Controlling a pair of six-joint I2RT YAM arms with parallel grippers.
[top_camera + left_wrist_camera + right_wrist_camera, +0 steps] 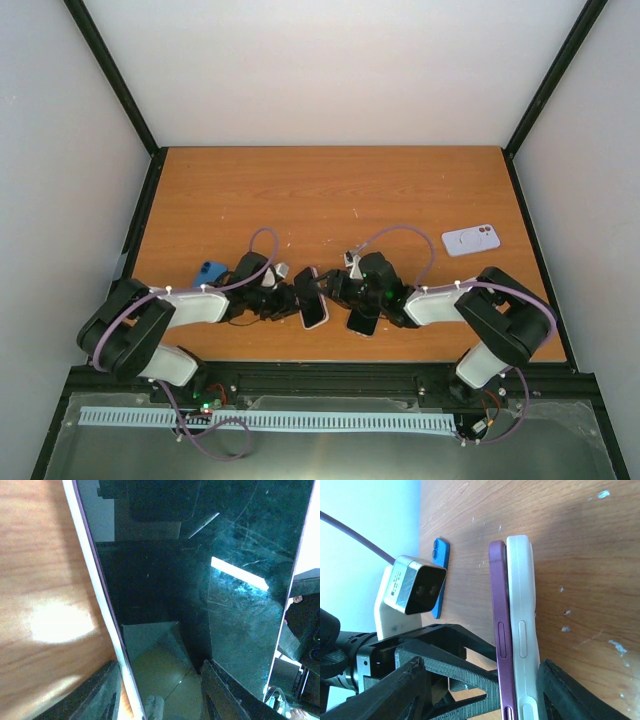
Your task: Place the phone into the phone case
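Observation:
The purple-edged phone (496,630) stands on edge against the white phone case (522,630), pressed side by side near the table's front middle (312,300). In the left wrist view its dark screen (200,580) fills the frame, with the case's white rim (95,590) on the left. My left gripper (160,680) is open, one finger over the screen and the other beyond the case rim. My right gripper (481,665) is open around both. Its right finger (570,695) lies against the case's back, and the left gripper's black fingers reach the phone's screen side.
A second dark phone (362,320) lies under the right arm. A blue phone-sized item (210,272) sits behind the left arm. Another white case (470,239) lies at the right. The table's front edge is close in front of both grippers.

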